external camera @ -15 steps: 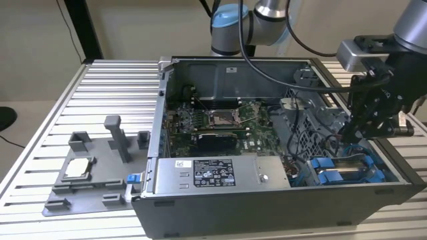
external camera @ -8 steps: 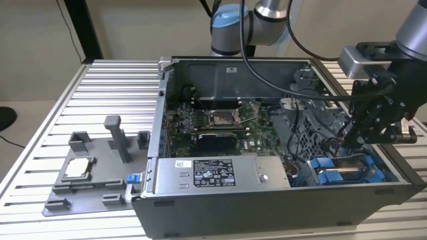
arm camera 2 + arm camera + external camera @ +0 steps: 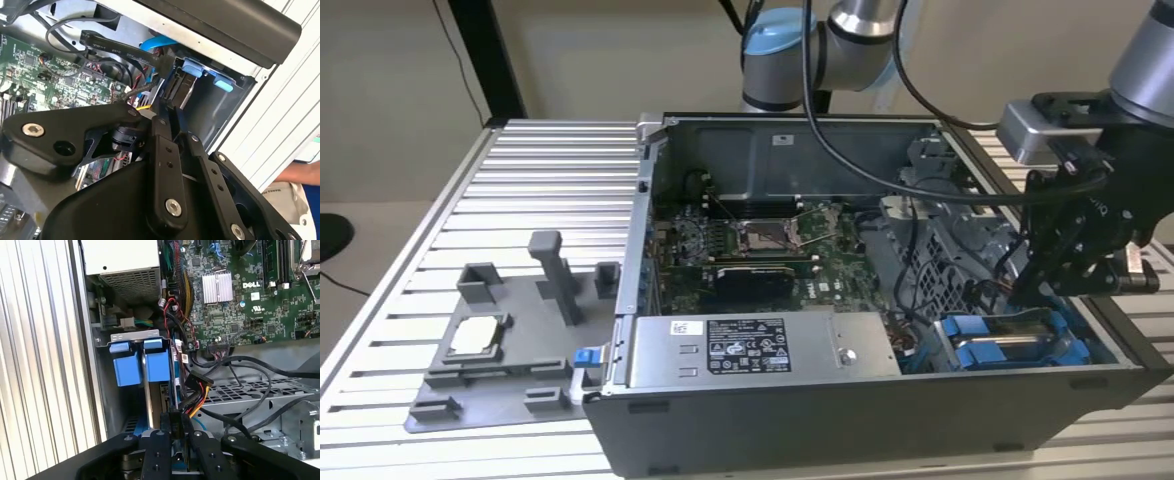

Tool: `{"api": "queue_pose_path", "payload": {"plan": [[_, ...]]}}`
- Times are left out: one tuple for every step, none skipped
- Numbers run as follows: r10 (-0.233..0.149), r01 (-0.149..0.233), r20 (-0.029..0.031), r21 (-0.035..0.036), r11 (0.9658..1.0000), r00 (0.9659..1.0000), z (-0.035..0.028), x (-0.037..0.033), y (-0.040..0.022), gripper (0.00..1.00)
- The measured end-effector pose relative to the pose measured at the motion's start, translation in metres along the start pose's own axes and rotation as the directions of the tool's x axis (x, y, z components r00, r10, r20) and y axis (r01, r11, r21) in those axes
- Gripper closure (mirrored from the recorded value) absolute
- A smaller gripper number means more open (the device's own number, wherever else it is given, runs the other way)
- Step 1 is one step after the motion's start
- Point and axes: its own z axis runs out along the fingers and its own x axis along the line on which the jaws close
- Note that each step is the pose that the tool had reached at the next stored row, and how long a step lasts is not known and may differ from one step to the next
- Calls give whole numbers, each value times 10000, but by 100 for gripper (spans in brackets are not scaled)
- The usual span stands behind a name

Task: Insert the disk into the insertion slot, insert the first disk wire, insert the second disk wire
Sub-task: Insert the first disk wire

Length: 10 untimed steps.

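PC case (image 3: 854, 425): gripper (image 3: 179, 426) partly cropped

A robotics lab bench: slatted aluminium table (image 3: 534, 170), grey fixture plate (image 3: 507, 388), opened computer case (image 3: 854, 410).

Plain beige wall (image 3: 587, 60) behind a ribbed aluminium table (image 3: 547, 170), black post (image 3: 487, 55) at its corner.

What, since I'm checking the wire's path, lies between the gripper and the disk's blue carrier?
In the first wrist view, a black plug just beyond the gripper's jaws; a yellow-and-red wire bundle runs beside it.
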Motion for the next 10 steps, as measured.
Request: {"api": "queue_pose_path", "payload": {"plan": [[1, -1, -1, 0, 10000, 10000, 0, -1, -2, 100], [-1, 1, -1, 0, 10000, 10000, 1, -2, -8, 100], [0, 0, 1, 0, 10000, 10000, 5, -3, -16, 100], [-1, 1, 0, 0, 10000, 10000, 8, -4, -24, 100], [-5, 5, -1, 0, 10000, 10000, 12, -4, -30, 100], [-8, 8, 0, 0, 10000, 10000, 20, -4, -33, 100], [-14, 14, 0, 0, 10000, 10000, 29, -4, -36, 100], [-24, 24, 0, 0, 10000, 10000, 41, -3, -39, 100], [-41, 41, 1, 0, 10000, 10000, 54, -2, -42, 100], [-68, 68, 1, 1, 10000, 10000, 65, -2, -45, 100]]}}
